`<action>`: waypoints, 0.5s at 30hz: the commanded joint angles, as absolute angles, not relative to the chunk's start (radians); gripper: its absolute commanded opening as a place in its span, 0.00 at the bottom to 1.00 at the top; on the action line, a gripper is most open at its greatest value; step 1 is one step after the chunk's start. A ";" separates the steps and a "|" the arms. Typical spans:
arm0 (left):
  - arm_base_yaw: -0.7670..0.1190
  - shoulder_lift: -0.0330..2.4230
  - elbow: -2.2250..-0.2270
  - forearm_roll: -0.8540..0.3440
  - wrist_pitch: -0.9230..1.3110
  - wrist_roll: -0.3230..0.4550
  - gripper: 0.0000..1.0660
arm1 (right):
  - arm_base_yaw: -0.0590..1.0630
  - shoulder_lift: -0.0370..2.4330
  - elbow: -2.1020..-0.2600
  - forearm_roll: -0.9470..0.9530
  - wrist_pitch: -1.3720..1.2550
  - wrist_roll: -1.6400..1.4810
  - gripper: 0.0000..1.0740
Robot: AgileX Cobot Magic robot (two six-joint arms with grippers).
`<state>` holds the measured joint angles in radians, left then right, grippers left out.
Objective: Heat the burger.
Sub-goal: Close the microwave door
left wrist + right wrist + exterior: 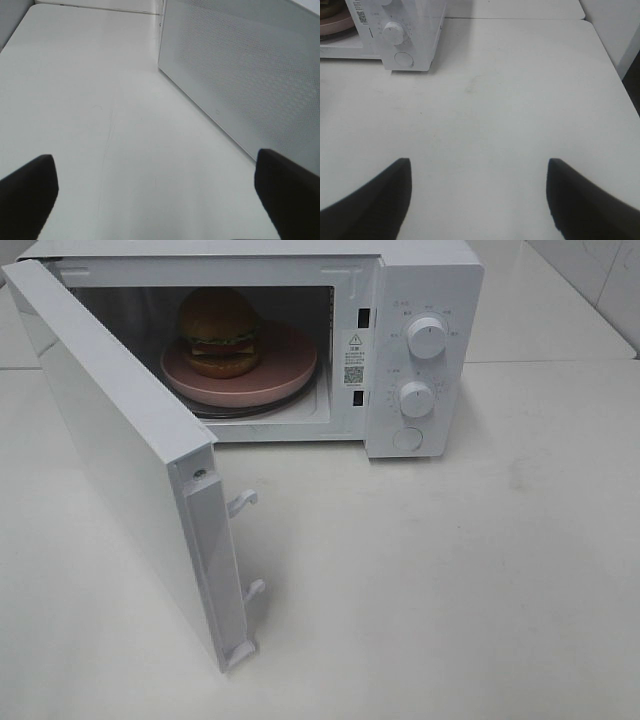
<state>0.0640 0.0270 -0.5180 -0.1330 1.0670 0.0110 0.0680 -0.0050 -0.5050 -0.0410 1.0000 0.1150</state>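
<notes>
The burger (pixel 219 332) with its brown bun, lettuce and dark patty sits on a pink plate (pixel 285 371) inside the white microwave (pixel 425 280). The microwave door (pixel 110 440) stands wide open, swung out toward the front left. Neither arm shows in the high view. My left gripper (pixel 155 192) is open over bare table, beside the outer face of the door (pixel 250 75). My right gripper (pixel 479 192) is open with nothing between its fingers, back from the microwave's control panel (pixel 400 35); a sliver of the pink plate (pixel 335 27) shows there.
Two white knobs (pixel 427 338) and a round button (pixel 408 439) sit on the microwave's right panel. Two latch hooks (pixel 243 503) stick out of the door's free edge. The white table (pixel 450 570) stretches in front and to the right, with a wall edge at its far right.
</notes>
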 commanded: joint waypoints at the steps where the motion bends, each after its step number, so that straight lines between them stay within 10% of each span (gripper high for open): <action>1: 0.066 0.025 -0.515 -0.139 1.070 0.013 0.94 | 0.063 -0.032 -0.498 -0.038 0.995 0.118 0.69; 15: 0.066 0.025 -0.515 -0.142 1.070 0.013 0.94 | 0.063 -0.032 -0.498 -0.038 0.995 0.118 0.69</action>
<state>0.0640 0.0270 -0.5180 -0.1340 1.0670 0.0110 0.0680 -0.0050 -0.5050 -0.0410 1.0000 0.1150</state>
